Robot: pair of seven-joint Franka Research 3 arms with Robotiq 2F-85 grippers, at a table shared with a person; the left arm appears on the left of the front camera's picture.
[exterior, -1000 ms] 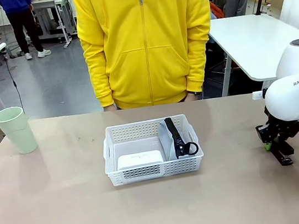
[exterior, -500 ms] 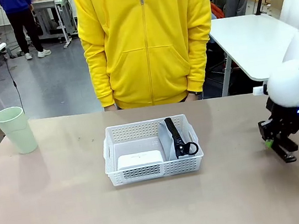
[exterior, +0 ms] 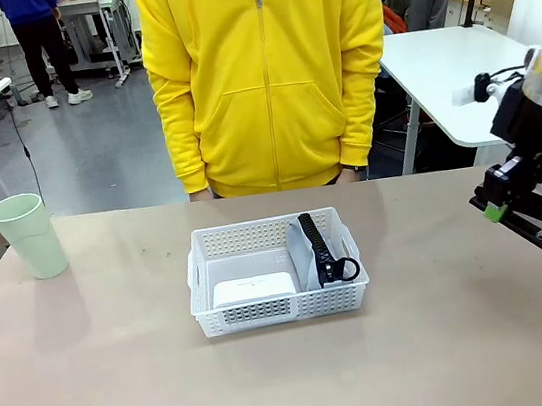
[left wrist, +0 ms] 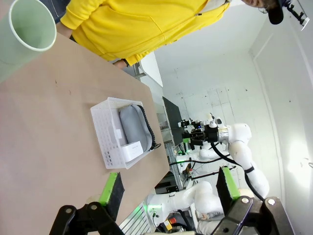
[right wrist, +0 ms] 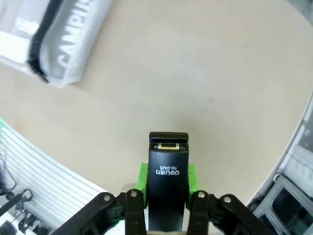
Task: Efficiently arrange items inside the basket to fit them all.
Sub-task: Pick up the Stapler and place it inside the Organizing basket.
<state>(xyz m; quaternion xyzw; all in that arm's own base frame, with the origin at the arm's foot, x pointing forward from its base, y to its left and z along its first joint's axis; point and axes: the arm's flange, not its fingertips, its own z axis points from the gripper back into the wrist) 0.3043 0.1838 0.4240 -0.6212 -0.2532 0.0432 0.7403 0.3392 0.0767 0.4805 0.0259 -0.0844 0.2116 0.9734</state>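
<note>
While the pale green cup (exterior: 28, 235) stands alone at about 9 o'clock from the basket (exterior: 255, 235), well apart from it, nothing on that side has moved. The left pincer (left wrist: 168, 190) hangs spread wide with nothing in it. The basket sits in the middle of the worktop (exterior: 125, 385). Inside it the small white box (exterior: 253, 288) lies at the 7 o'clock corner, and the grey pouch (exterior: 309, 258) lies along the 3 o'clock side.

Out at 3 o'clock from the basket is the big change. The right pincer (right wrist: 167, 177), pinching the black stapler (exterior: 531, 220) tight, is now up in the air. A second ago it was low by the worktop. So the stapler looks ready to go to the basket, maybe into the free room at 11 o'clock. The cup is not in yet.
</note>
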